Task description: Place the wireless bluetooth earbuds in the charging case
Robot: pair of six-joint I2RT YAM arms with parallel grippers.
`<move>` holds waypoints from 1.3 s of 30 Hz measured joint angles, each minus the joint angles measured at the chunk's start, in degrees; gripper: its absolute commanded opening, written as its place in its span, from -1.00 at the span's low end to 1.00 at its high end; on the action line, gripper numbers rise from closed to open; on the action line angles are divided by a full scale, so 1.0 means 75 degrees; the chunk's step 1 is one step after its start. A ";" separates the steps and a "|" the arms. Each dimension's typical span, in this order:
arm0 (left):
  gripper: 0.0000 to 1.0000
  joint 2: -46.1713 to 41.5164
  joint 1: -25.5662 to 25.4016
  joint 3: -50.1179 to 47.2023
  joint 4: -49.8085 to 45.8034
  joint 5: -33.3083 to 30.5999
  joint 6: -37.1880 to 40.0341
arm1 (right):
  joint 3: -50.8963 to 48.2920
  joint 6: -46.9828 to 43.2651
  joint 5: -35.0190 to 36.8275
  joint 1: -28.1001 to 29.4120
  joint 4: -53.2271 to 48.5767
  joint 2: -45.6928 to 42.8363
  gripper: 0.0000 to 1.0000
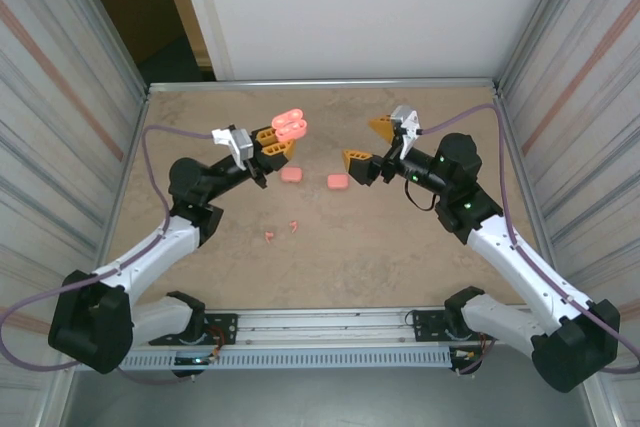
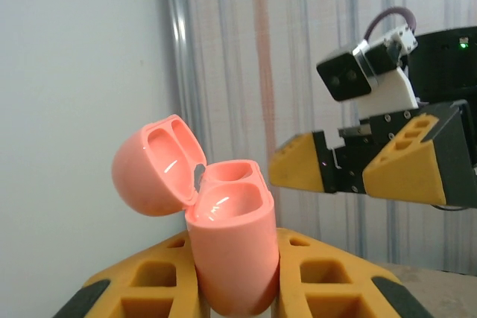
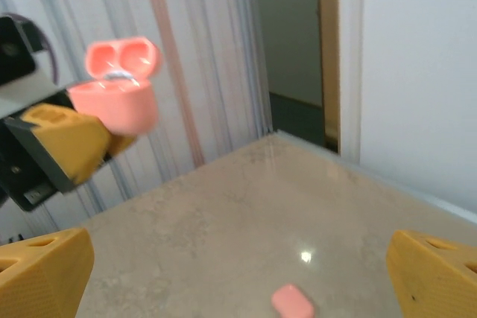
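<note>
Earbuds (image 1: 269,235) (image 1: 293,226): two tiny salmon-pink specks lying loose on the table (image 1: 400,257), just apart from each other (too small in the top view to make out stems). They sit at about 7 o'clock from table centre and 6 o'clock from the raised case, well apart from it.

Case (image 2: 231,258): glossy salmon-pink, rounded, held upright off the table. The lid is hinged open and tipped toward 10 o'clock in the left wrist view. Two hollow wells show in the body and two in the lid.

Left gripper (image 1: 280,140): yellow fingers pinch the case's lower body from both sides.

Right gripper (image 1: 370,143): jaws spread wide, gripping nothing, at 3 o'clock from the case and facing it.

Two closed cases (image 1: 291,175) (image 1: 337,182) lie flat on the table between the grippers, near each other.
</note>
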 measured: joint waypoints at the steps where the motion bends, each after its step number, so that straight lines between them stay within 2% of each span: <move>1: -1.00 -0.0044 0.0122 -0.0015 -0.0047 -0.0038 -0.0029 | -0.0061 0.0128 0.0006 -0.0058 -0.0143 0.0000 0.98; 7: -1.00 -0.0458 0.0638 -0.0015 -0.0618 -0.0216 -0.0055 | -0.0679 0.0507 -0.0073 -0.0152 -0.0679 -0.0073 0.95; 14: -1.00 -0.0621 0.0676 -0.0017 -0.0787 -0.0388 -0.0032 | -0.1110 0.0592 -0.0248 -0.0026 -0.0877 -0.0111 0.82; 21: -1.00 -0.0839 0.0676 -0.0344 -0.0889 -0.0644 -0.0020 | -0.1037 0.0664 -0.0198 0.0947 -0.1157 0.0903 0.60; 25: -1.00 -0.1107 0.0676 -0.0382 -0.1195 -0.0863 0.0050 | -0.1032 0.0562 -0.0140 0.1600 -0.1172 0.1629 0.58; 32: -1.00 -0.1545 0.0726 -0.0423 -0.1448 -0.1157 0.0184 | -0.0717 -0.0863 -0.0154 0.2570 -0.1148 0.2856 0.63; 39: -1.00 -0.1775 0.0726 -0.0460 -0.1649 -0.1288 0.0201 | -0.0023 -0.2973 -0.0816 0.2681 -0.1105 0.3748 0.62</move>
